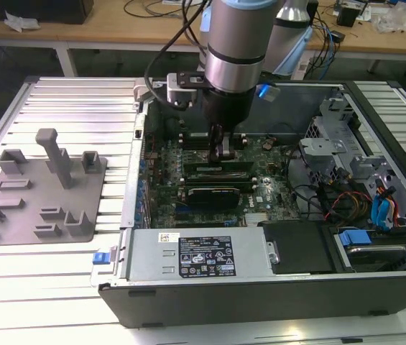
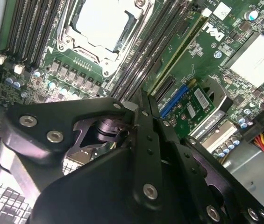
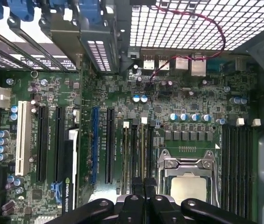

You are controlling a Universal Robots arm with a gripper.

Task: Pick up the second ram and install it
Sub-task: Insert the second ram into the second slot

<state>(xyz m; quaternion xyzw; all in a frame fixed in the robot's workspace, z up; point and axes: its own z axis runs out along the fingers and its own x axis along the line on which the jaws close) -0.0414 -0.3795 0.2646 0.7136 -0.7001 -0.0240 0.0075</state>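
One arm reaches into the open case [image 1: 260,305], with the gripper [image 1: 220,152] at mid-frame in the exterior view, low over the board's [image 1: 264,192] memory slots. We see the jaws pinched together, nothing visible between them. In the second wrist view the green ram [image 2: 181,49] stands in a slot, running right up to the fingertips [image 2: 148,112]. Touching or not, we can't tell.

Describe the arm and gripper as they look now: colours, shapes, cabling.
The arm is a silver-grey cylinder with a dark band, ending in a black wrist section. Black cables loop down beside it toward a grey block on its side. The gripper is black, built of flat linked bars with silver screw heads.
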